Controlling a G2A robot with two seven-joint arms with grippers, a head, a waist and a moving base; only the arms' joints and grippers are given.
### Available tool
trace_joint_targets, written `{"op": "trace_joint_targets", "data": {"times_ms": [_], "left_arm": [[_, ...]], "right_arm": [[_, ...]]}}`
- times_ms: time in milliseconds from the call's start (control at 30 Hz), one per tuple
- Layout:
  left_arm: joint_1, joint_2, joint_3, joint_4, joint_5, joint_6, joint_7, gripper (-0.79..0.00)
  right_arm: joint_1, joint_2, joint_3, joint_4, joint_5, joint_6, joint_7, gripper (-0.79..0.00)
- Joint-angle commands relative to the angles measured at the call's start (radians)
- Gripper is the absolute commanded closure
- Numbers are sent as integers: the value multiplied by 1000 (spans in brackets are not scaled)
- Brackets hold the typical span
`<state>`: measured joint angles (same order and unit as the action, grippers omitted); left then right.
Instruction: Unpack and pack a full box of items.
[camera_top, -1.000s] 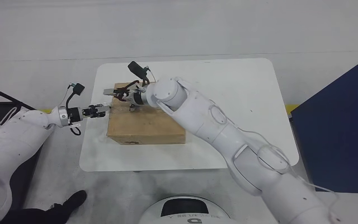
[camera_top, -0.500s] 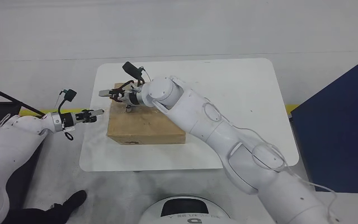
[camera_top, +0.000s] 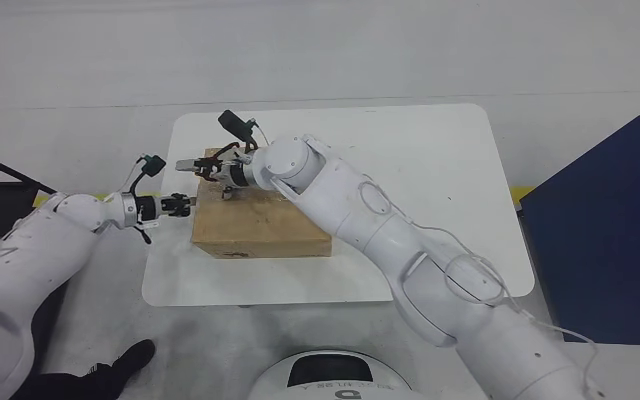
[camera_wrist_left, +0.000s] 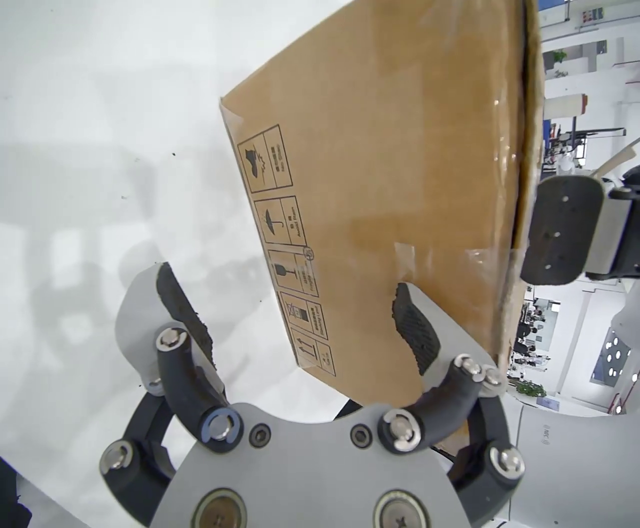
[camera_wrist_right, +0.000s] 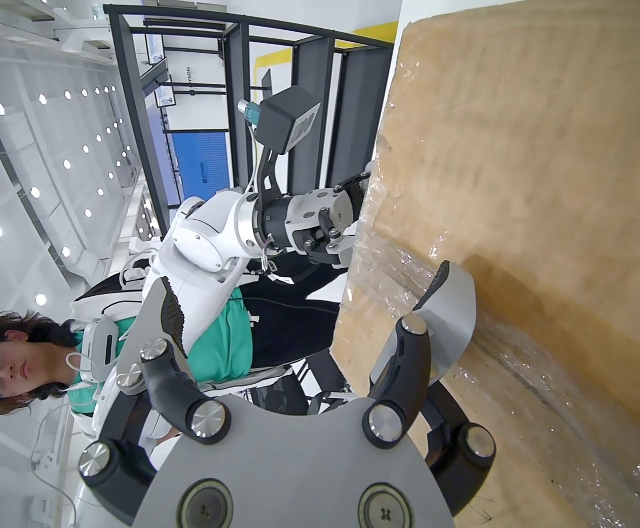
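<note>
A closed brown cardboard box (camera_top: 262, 218), sealed with clear tape, lies on the white table (camera_top: 420, 150). My left gripper (camera_top: 182, 206) is open at the box's left side; in the left wrist view the gripper (camera_wrist_left: 300, 320) faces the box's printed side (camera_wrist_left: 380, 165), one finger overlapping it. My right gripper (camera_top: 193, 165) is open over the box's far left corner. In the right wrist view the gripper (camera_wrist_right: 307, 305) straddles the box edge, one finger (camera_wrist_right: 447, 295) over the taped seam on top of the box (camera_wrist_right: 520, 165) and the other out past the edge.
The table's right half (camera_top: 440, 200) is bare white surface. The right arm (camera_top: 380, 220) stretches diagonally over the box from the near right. A dark blue object (camera_top: 590, 230) stands on the floor to the right of the table.
My left gripper drew back from the box half a second ago and has come in again to its left side. The right gripper shifted slightly left along the far corner, then held.
</note>
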<state>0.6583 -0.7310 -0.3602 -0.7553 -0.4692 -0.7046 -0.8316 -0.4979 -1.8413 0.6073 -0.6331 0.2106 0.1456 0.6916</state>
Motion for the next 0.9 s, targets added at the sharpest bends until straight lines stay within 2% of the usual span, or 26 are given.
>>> {"op": "trace_joint_targets", "data": {"times_ms": [0, 867], "left_arm": [[-1, -5, -7, 1, 10, 1, -3, -785], [-18, -80, -80, -79, 142, 91, -24, -785]], "right_arm": [[0, -1, 5, 7, -1, -4, 1, -785], [1, -1, 72, 48, -32, -53, 54, -785]]}}
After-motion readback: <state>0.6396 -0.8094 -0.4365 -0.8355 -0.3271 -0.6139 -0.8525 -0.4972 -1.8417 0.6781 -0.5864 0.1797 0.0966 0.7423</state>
